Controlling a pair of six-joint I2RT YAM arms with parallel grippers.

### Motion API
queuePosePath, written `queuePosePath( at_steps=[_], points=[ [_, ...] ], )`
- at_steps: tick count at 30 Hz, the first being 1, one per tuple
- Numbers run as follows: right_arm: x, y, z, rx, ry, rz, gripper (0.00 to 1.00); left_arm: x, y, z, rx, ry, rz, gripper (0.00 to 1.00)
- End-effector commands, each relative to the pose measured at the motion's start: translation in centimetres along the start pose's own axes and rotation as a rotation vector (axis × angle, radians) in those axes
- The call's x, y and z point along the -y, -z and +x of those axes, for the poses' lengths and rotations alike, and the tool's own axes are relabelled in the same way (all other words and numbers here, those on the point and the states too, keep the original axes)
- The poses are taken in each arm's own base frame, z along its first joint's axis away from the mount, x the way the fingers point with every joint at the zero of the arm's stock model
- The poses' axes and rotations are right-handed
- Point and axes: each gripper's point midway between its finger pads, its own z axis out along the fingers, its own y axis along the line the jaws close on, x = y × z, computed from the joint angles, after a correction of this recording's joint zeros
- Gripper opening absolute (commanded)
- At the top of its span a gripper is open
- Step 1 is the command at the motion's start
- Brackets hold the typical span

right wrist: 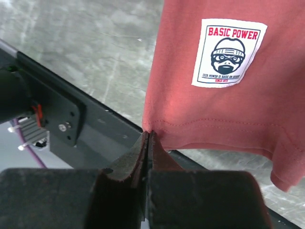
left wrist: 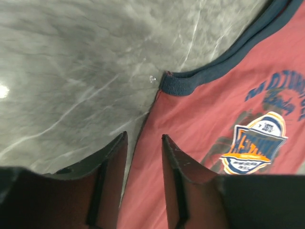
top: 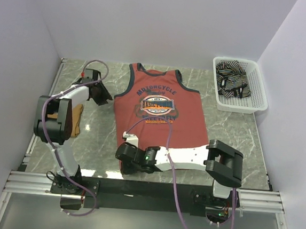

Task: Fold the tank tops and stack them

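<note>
Right black two-finger gripper (right wrist: 147, 136) was clamped on the hem corner of the brick-red cloth tank top (top: 155, 115); left gripper (left wrist: 144, 138), jaws apart, straddled its side edge, seemingly for folding.

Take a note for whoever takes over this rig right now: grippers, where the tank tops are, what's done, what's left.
Right gripper: shut on the red tank top's near left hem corner.
Left gripper: open, straddling that top's left side edge below the armhole.
The red top lies flat, print up, unfolded, mid-table.
Mustard tank top lies beside the left arm, apparently folded.
Striped tank top is bunched in the white basket.
Left: fold the red one, stack it, then the striped.
</note>
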Motion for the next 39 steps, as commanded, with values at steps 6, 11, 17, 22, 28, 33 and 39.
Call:
queuePosePath(
  at_steps=[6, 11, 17, 22, 28, 33, 39],
  points=[
    [-3.8, 2.5, -2.5, 0.058, -0.015, -0.087, 0.00, 2.4, -3.1, -0.5, 0.022, -0.092, 0.028, 0.38],
    [-4.5, 3.1, -3.0, 0.068, -0.013, -0.100, 0.00, 0.7, -4.2, -0.7, 0.042, -0.096, -0.065, 0.35],
    [-5.3, 4.1, -3.3, 0.070, -0.013, -0.135, 0.00, 0.2, -4.8, -1.4, 0.062, -0.114, -0.118, 0.32],
    [-5.6, 4.1, -3.3, 0.058, -0.013, -0.140, 0.00, 0.4, -5.6, -1.1, 0.051, -0.128, -0.115, 0.26],
    [-6.3, 3.5, -2.8, 0.031, -0.019, -0.157, 0.00, 1.1, -5.0, -2.1, 0.089, -0.127, -0.101, 0.04],
    [-9.6, 1.9, -2.9, -0.010, -0.022, -0.222, 0.00, 0.4, -2.7, -5.0, 0.204, -0.097, -0.167, 0.01],
    [-13.1, 1.4, -2.9, -0.046, -0.014, -0.298, 0.00, -1.1, -0.1, -7.5, 0.291, -0.057, -0.247, 0.01]
  ],
)
